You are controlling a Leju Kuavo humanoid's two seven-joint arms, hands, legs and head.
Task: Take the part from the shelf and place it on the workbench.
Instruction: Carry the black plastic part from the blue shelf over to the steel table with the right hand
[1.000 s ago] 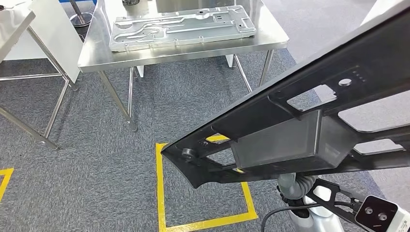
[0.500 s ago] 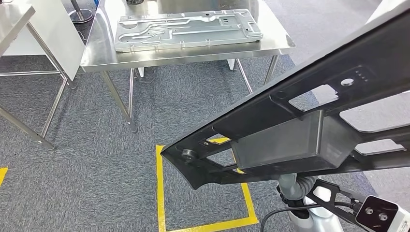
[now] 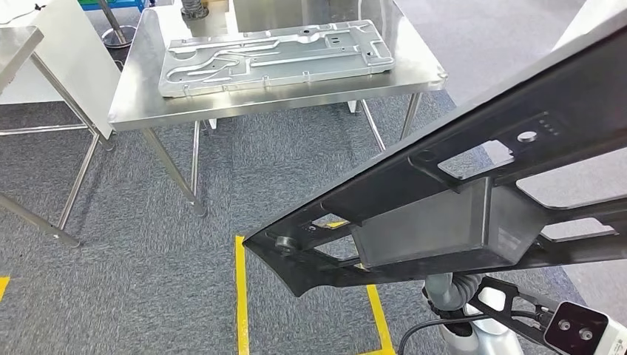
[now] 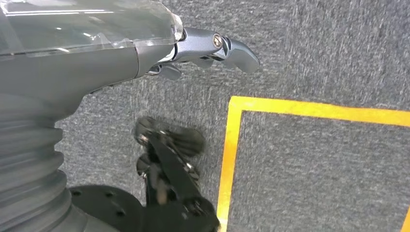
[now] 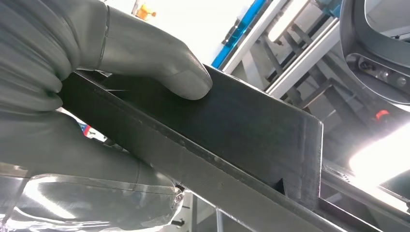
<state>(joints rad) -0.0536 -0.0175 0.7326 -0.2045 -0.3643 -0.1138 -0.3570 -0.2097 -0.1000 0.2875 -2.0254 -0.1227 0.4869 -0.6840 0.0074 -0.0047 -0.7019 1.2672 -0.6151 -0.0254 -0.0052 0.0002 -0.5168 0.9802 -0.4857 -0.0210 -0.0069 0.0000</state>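
r hand (image 5: 96, 96) clamped on black part (image 3: 458, 200) — l hand (image 4: 212, 48) empty, fingers apart, over carpet (image 4: 314, 169)

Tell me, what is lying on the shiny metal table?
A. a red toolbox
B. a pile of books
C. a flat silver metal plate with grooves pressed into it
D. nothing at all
C: in the head view a flat silver metal plate with pressed grooves lies on the steel table, while the right hand holds the black part nearer the camera.
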